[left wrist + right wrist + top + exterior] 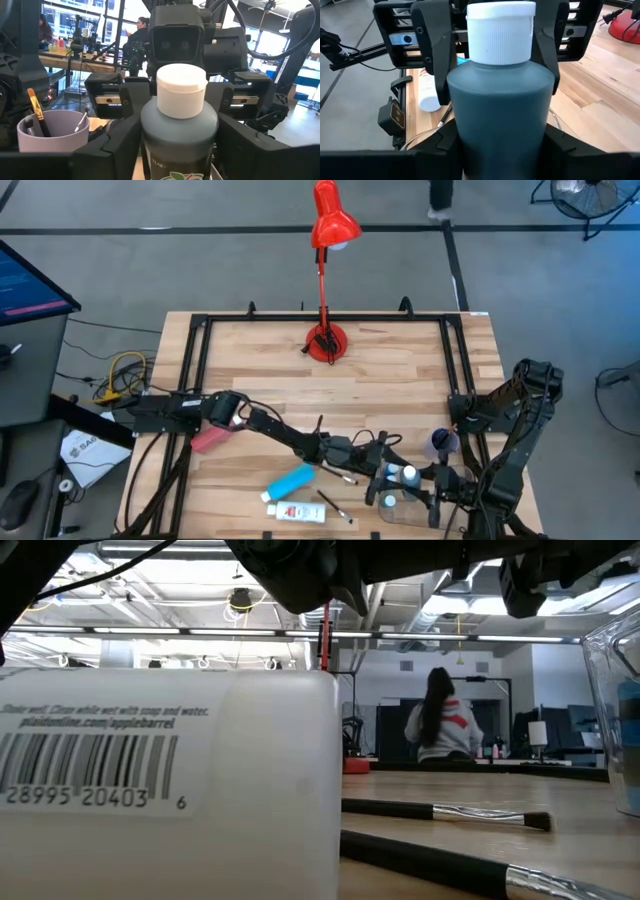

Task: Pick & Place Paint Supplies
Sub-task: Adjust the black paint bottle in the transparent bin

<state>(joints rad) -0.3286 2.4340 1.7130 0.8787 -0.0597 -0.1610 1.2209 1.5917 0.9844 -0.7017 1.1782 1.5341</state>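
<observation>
A dark teal paint bottle (179, 135) with a white cap (501, 32) stands upright between both grippers, over the clear tray (405, 505) near the table's near right corner. My left gripper (383, 473) comes from the left and my right gripper (425, 483) from the right; the right is shut on the bottle, the left still closing around it. A blue tube (292, 480) and a white tube (300, 512) lie flat on the table, with thin brushes (333, 505) beside them. A pink-red bottle (210, 440) lies under the left arm. My left gripper is closing on the bottle's body (150, 145) below the shoulder between its two fingers, coming level from the table's left. The bottle stands upright; its base is out of view. My right gripper pinches the same bottle's lower body (470, 150) from the opposite side, level from the table's right, its fingers (555, 142) on either flank.
A lilac cup (443, 442) holding brushes (37, 112) stands just beyond the tray. The red desk lamp (325, 340) stands at the far middle. In the low view the white tube (170, 790) fills the foreground, with two brushes (440, 812) behind it. People show in the room beyond.
</observation>
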